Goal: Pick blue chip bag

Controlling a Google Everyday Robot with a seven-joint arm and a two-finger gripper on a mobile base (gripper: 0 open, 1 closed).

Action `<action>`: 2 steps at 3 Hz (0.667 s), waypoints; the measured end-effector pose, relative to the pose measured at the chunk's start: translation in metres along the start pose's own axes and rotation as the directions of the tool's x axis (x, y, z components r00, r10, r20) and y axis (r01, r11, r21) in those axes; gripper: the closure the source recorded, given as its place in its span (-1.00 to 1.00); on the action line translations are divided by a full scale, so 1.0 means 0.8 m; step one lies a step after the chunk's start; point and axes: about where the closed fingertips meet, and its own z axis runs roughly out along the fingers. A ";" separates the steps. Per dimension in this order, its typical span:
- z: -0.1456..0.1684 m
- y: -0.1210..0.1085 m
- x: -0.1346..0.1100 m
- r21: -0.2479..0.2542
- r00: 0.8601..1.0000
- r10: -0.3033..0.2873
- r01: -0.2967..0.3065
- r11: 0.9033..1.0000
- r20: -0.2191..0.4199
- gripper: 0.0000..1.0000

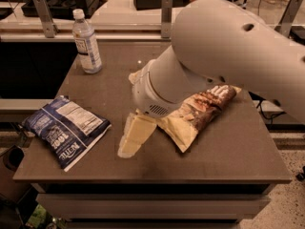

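blue chip bag (64, 130) far left, ungrasped

flat on the counter's (228, 161) left edge, label up, open to a reach. just right: tool (128, 149), tilted low toward it, wide open. farther right: cream-and-brown bag (200, 113) beneath the arm (228, 42).

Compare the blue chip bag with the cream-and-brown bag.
The blue chip bag is dark blue, white-printed; the cream-and-brown bag is cream and brown. The blue one lies at the table's left edge; the other mid-table, partly behind the arm. Both lie flat, end effector between them.
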 end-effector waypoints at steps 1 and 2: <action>0.031 -0.011 -0.024 -0.017 0.999 -0.022 0.023 1.000 0.038 -1.00; 0.075 -0.014 -0.045 -0.033 0.998 -0.033 0.035 0.999 0.051 -1.00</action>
